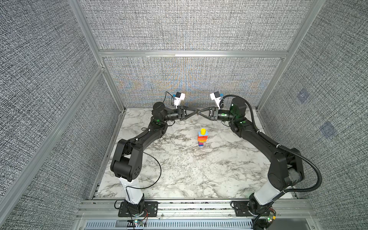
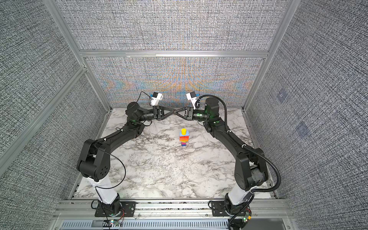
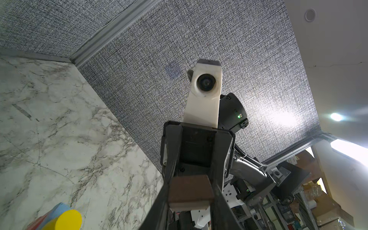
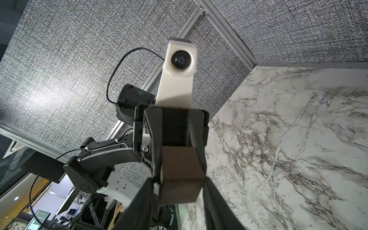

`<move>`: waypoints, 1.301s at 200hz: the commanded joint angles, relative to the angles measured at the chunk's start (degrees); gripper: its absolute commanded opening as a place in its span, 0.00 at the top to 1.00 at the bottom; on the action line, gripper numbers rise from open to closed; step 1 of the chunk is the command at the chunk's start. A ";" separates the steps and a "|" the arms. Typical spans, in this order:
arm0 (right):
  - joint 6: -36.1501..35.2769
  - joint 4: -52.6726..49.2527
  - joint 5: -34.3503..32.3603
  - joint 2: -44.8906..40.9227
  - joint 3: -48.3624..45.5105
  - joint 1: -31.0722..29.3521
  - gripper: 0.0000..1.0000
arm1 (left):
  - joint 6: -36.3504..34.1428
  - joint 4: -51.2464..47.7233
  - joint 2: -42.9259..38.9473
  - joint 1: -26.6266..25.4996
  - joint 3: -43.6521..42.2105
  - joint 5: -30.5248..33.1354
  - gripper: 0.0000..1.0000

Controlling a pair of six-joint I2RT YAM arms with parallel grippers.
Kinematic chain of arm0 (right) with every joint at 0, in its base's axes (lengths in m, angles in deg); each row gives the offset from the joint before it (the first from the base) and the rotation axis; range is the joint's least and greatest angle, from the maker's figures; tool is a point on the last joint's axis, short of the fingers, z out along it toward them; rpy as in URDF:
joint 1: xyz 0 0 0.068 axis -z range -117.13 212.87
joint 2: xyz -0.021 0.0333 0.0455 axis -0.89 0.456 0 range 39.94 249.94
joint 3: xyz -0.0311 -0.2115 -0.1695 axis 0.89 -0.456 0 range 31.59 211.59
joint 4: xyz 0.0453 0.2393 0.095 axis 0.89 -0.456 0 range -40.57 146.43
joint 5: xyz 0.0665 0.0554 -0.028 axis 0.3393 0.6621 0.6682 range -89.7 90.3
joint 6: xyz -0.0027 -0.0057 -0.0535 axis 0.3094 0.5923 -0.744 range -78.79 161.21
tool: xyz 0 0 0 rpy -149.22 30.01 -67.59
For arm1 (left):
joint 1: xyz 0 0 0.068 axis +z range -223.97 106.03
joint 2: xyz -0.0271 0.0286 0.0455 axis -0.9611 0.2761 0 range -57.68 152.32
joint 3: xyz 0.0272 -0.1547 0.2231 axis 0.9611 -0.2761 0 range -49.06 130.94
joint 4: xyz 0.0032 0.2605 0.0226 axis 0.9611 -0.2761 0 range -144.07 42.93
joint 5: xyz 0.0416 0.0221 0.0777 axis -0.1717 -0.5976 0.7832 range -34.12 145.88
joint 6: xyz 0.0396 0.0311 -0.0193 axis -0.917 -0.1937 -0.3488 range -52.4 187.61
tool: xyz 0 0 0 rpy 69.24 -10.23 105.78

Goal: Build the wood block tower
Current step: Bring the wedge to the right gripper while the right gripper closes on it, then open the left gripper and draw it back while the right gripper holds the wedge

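Tower (image 1: 202, 138) stands right of the table's (image 1: 179, 169) centre, yellow-topped. Near the far edge, fingers of the left gripper (image 1: 197, 112) clamp the dark brown cube (image 3: 189, 192) midair. They offer it to the right gripper (image 2: 176, 112), whose fingers flank it, grip unclear, probably for better reach.

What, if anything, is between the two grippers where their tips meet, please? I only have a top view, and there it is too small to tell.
Observer: The left wrist view shows a dark brown cube clamped in the left gripper.
Operator: Thank you. Does the right gripper grip it as well?
Observer: In the right wrist view its fingers flank that cube on both sides. Whether they press on it, I cannot tell.
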 commanded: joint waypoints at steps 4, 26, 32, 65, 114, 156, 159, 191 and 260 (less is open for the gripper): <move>0.96 2.85 0.87 0.15 0.42 -0.18 0.57 | -1.31 0.42 0.41 0.00 0.63 -0.66 0.93; 0.90 2.70 0.87 0.12 0.20 -0.16 0.57 | -0.83 0.97 0.75 -0.08 0.98 -0.57 0.94; 0.94 2.59 0.87 0.14 0.24 -0.24 0.57 | -0.65 1.16 0.84 -0.02 1.07 -0.58 0.94; 1.24 3.29 0.65 0.48 0.23 -0.17 0.60 | 0.60 2.50 0.97 -0.08 1.24 -0.83 0.94; 3.27 5.76 0.71 2.05 0.83 -0.17 0.70 | 3.09 5.42 1.46 -0.29 1.07 -1.34 0.94; 3.07 5.29 0.70 2.11 1.12 -0.20 0.75 | 2.88 5.30 1.99 -0.28 1.24 -1.53 0.93; 2.95 5.21 0.72 2.16 1.12 -0.17 0.75 | 2.91 5.25 2.06 -0.29 1.32 -1.54 0.92; 2.39 4.37 0.70 1.81 0.86 0.03 0.76 | 2.47 4.74 2.43 -0.28 1.25 -1.45 0.92; 2.15 4.07 0.08 1.09 -0.48 1.36 0.81 | -0.78 1.08 2.43 0.67 1.16 -1.62 0.65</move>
